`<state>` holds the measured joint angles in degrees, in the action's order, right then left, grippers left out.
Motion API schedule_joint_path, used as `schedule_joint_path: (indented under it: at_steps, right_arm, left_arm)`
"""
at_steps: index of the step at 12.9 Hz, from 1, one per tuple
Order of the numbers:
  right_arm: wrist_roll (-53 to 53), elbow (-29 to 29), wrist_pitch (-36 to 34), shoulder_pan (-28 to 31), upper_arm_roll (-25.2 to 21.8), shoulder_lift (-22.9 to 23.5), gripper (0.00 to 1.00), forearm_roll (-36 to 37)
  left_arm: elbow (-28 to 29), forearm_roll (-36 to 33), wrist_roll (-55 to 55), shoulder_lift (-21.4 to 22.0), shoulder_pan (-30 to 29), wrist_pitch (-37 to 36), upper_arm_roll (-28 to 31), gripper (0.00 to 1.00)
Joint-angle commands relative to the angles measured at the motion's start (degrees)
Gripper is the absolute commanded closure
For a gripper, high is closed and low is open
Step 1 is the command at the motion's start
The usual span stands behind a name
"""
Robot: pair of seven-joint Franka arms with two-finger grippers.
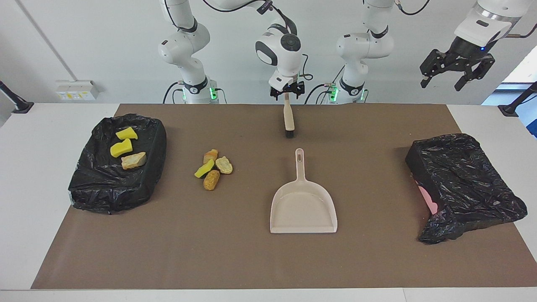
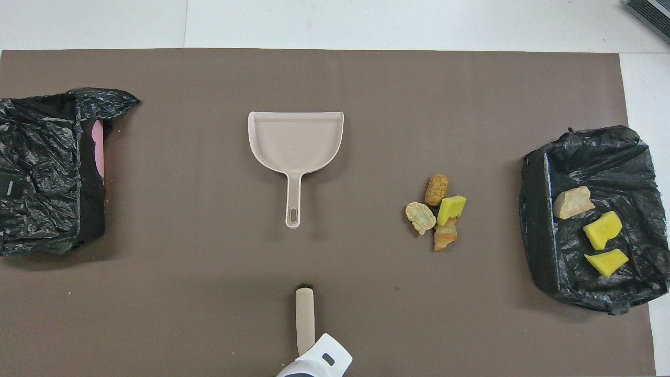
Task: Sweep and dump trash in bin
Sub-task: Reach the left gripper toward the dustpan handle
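Several trash chunks (image 1: 212, 167) (image 2: 437, 212) lie in a heap on the brown mat, toward the right arm's end of the table. Three more trash chunks (image 1: 126, 147) (image 2: 591, 230) rest in the black-lined bin (image 1: 113, 188) (image 2: 539, 251) beside the heap. The beige brush (image 1: 288, 121) (image 2: 304, 311) lies flat near the robots. My right gripper (image 1: 287, 93) is open over the brush's handle end; the overhead view shows only its wrist. The beige dustpan (image 1: 303, 207) (image 2: 296, 139) lies farther out, handle toward the robots. My left gripper (image 1: 444, 77) waits open, raised high over the left arm's end of the table.
A second bin (image 1: 461, 184) (image 2: 47, 173) under a crumpled black bag stands at the left arm's end of the table, a strip of pink showing at its side. The brown mat (image 1: 209, 251) covers most of the white table.
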<state>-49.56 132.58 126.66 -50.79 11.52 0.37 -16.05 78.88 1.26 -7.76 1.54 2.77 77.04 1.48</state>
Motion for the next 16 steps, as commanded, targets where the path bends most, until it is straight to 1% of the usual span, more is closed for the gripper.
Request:
schedule_joint_path:
  at_steps: [1, 2, 3, 4, 5, 6, 7, 8, 9, 11, 13, 14, 16]
  right_arm:
    - [-1.41, 2.6, 0.87, -1.16, -0.09, -1.95, 0.0, -1.44]
    - [-1.41, 2.6, 0.96, -1.16, -0.09, -1.95, 0.0, -1.35]
    - [-1.33, 2.6, 1.39, -1.16, -0.09, -1.87, 0.03, -1.35]
    - [-0.98, 2.6, 1.57, -1.16, -0.09, -1.86, 0.17, -1.35]
    - [-0.63, 2.6, 1.57, -1.16, -0.09, -1.86, 0.35, -1.35]
    - [-0.62, 2.69, 1.66, -1.25, -0.09, -1.69, 0.57, -1.35]
    - [-0.8, 2.6, 2.18, -1.25, -0.09, -1.43, 0.8, -1.35]
    - [-0.97, 2.6, 2.54, -1.25, -0.09, -1.43, 0.93, -1.35]
    - [-0.71, 2.51, 2.54, -1.16, -0.09, -1.08, 1.0, -1.26]
    - [1.82, 1.46, 1.32, -0.72, -0.18, -0.46, 1.0, -0.12]
    - [4.82, 1.2, -1.31, -0.02, -0.61, -1.24, 1.0, 0.49]
    - [5.52, 0.93, -2.8, 1.29, -0.62, -2.21, 1.0, 1.46]
    - [7.8, 1.02, -8.33, 4.54, -0.62, -6.24, 1.0, 2.52]
  left_arm:
    - [1.46, -0.64, 0.11, 1.36, 0.92, -0.22, 0.81, 0.0]
    - [1.37, -0.47, 0.81, 1.45, 1.79, -1.7, 0.11, 0.0]
    - [1.37, -0.56, 1.0, 1.54, 2.06, -3.19, -1.11, 0.0]
    - [1.46, -0.47, 1.0, 1.8, 2.5, -3.21, -2.95, 0.0]
    - [1.63, -0.21, 1.35, 1.89, 2.85, -2.95, -3.58, 0.0]
    - [2.76, -0.12, 2.04, 2.5, 3.99, -2.07, -4.54, 0.0]
    - [5.56, -0.12, 4.66, 3.03, 5.74, 0.46, -5.6, 0.0]
    - [9.59, -0.03, 8.17, 3.38, 8.11, 3.88, -6.57, 0.0]
    - [14.59, -0.03, 11.95, 3.73, 11.09, 9.22, -7.45, 0.0]
    - [22.78, -0.12, 18.98, 3.04, 16.63, 20.91, -7.63, 0.0]
    - [28.94, -0.12, 24.44, 1.55, 19.81, 30.85, -7.63, 0.0]
    - [30.36, -0.03, 26.81, -0.38, 21.99, 34.81, -7.63, 0.0]
    - [30.64, -0.29, 31.13, -5.82, 24.29, 39.75, -7.63, 0.0]
